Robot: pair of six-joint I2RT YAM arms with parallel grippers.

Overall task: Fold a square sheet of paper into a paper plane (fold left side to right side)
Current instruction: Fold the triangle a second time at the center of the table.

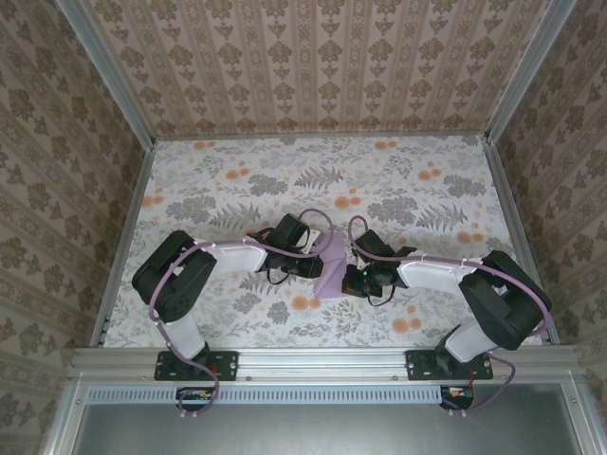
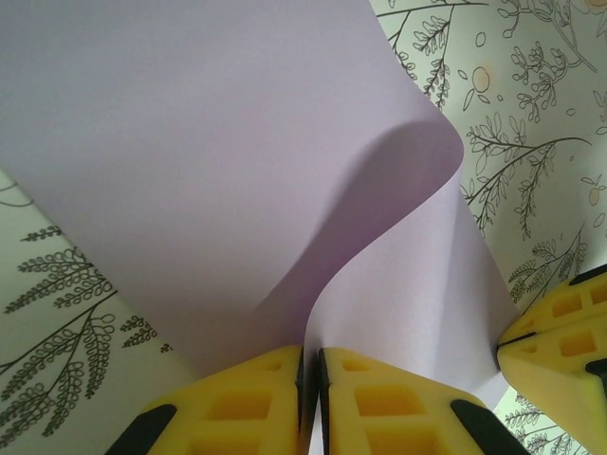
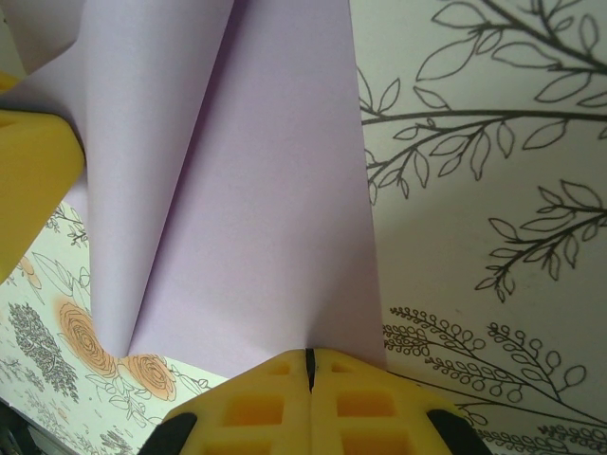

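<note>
The pale lilac paper plane [image 1: 333, 275], a thin sheet partly folded, lay on the middle of the grey-and-orange floral table cover [image 1: 237, 180], between the two arms.

1. Left gripper [image 2: 311, 353]: slightly open around the paper plane. A curled flap ran down into the narrow gap between its yellow fingers.
2. Right gripper [image 3: 308, 356]: fully clenched. The lower edge of a creased panel met the seam of its fingers and appeared to be pinched there.

Handling, as judged: the paper was very light and limp. The left flap bowed in a free curve, so it would sag and spring back unless pressed flat. It would crease permanently and could tear under opposed pulling. Hold should be taken at the outer edges, close to a corner and clear of the centre crease, with light pressure and no tension between the grippers.
</note>
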